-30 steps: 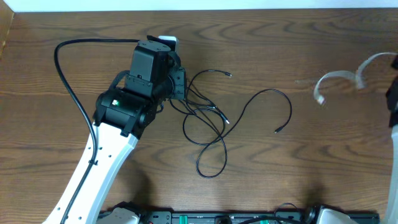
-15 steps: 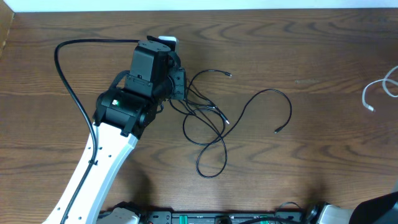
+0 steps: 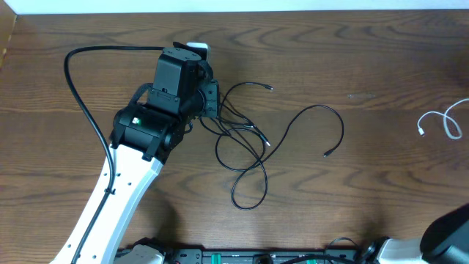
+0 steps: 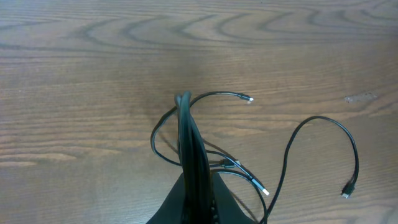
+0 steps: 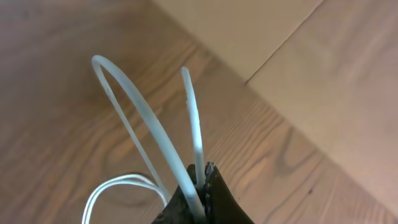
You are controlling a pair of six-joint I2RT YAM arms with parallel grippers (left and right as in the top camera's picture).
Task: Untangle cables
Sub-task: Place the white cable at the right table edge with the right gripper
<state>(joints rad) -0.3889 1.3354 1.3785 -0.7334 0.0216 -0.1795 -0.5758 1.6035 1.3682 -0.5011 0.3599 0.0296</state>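
Left tool (image 4: 184,102) pinched shut on the black cables (image 3: 245,128), which sprawl rightward over the brown wood-grain desk (image 3: 352,59). Right tool (image 5: 200,177) clamps the white cable (image 5: 193,130) (looped) near the desk's right edge.

From overhead, the left gripper (image 3: 210,97) hides where the black cables (image 3: 245,128) meet it, at the tangle's 9 o'clock. The white cable (image 3: 423,129) runs off the frame at 3 o'clock. A blurred dark shape (image 3: 448,233) at 5 o'clock is probably the right arm. In the right wrist view that cable is fairly sharp, its loops cut at 6 o'clock. The plug ends (image 3: 268,143) are too small to identify.
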